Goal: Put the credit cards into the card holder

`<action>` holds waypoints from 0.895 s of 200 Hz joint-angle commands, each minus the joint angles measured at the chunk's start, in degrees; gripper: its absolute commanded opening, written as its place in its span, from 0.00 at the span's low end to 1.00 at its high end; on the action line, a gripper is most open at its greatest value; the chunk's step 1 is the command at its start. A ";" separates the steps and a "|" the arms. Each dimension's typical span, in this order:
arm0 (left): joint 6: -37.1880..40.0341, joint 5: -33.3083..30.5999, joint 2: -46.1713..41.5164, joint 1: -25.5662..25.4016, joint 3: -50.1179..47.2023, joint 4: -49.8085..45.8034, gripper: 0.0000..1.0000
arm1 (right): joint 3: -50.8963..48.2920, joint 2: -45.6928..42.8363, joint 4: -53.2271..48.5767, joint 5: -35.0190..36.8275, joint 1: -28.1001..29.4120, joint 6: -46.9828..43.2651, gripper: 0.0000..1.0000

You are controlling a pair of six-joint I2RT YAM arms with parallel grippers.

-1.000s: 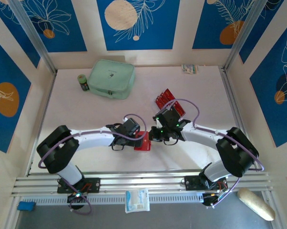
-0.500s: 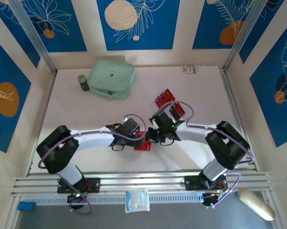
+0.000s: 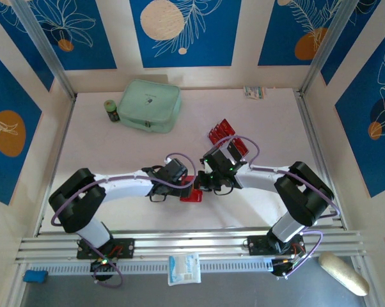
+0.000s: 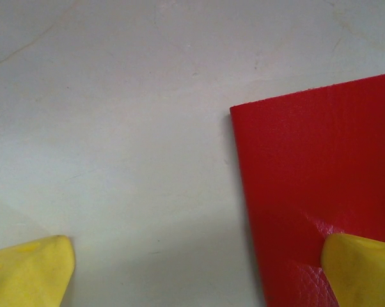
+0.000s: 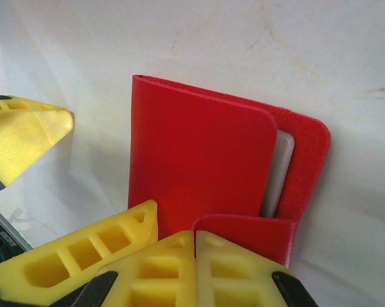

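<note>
Card holder on pale table, blue leaf-print walls around, left gripper spread wide, right gripper closed.

Both arms, the left arm and the right arm, are white tubes with fat black joints. A thin purple cable curls along each. Black bases sit at 6 o'clock. The left hand and right hand have bright yellow fingers; the right ones show square holes. Tiny green lights glow by the right wrist.
</note>
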 commanded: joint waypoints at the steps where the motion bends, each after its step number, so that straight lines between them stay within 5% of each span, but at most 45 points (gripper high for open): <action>1: -0.65 0.24 2.84 -0.50 -2.82 -1.98 1.00 | 1.89 1.24 1.28 -1.08 0.01 0.86 0.00; 179: -1.84 1.24 -1.52 -0.51 -2.55 -2.78 1.00 | -5.71 6.70 1.25 0.59 -1.00 4.54 0.00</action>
